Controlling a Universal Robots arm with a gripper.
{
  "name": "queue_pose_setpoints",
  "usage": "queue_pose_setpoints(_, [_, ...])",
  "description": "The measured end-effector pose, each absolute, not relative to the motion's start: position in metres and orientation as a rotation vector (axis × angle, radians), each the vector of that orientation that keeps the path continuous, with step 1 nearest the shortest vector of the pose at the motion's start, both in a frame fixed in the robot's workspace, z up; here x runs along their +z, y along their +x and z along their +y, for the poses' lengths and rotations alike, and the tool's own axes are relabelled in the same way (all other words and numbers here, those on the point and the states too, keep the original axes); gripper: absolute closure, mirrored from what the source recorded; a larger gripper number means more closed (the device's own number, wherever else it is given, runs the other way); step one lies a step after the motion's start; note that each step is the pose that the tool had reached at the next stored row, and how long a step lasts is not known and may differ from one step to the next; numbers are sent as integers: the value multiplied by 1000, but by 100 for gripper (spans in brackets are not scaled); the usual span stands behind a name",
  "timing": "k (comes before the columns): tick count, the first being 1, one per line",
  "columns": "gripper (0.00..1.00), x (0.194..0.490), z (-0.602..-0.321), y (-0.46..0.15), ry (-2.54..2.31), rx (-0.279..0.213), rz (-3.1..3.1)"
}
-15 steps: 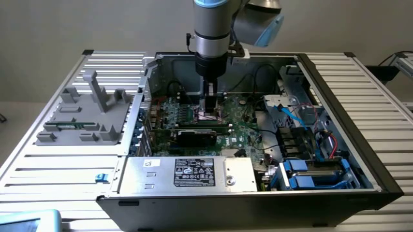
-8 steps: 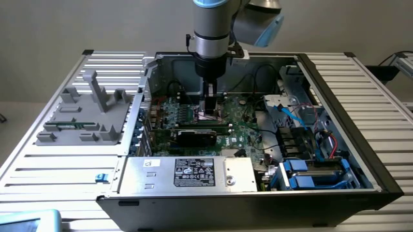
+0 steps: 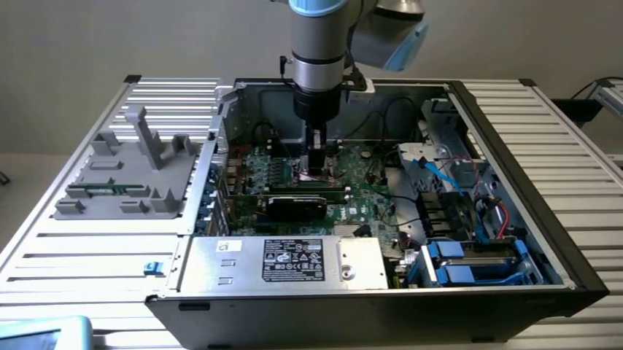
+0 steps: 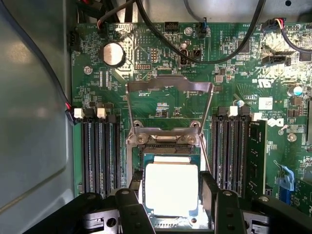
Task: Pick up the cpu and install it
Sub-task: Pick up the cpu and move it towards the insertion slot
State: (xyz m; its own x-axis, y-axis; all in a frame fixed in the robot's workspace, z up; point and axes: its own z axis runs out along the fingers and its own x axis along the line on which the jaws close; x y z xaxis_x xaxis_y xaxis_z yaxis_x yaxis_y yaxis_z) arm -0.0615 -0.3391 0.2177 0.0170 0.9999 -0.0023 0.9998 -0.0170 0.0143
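Silver cpu (image 4: 171,187) between fingers of the pincer (image 4: 171,207)

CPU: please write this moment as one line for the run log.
cpu: at socket, between fingers | gripper: shut on cpu | load frame: raised

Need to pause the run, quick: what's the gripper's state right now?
The gripper: closed on the cpu, one finger on each side, over the open socket.
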Motion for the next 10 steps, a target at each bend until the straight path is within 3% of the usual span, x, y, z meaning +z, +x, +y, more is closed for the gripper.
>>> queue_pose_setpoints(10, [45, 209, -338, -62, 2232, 13, 2194])
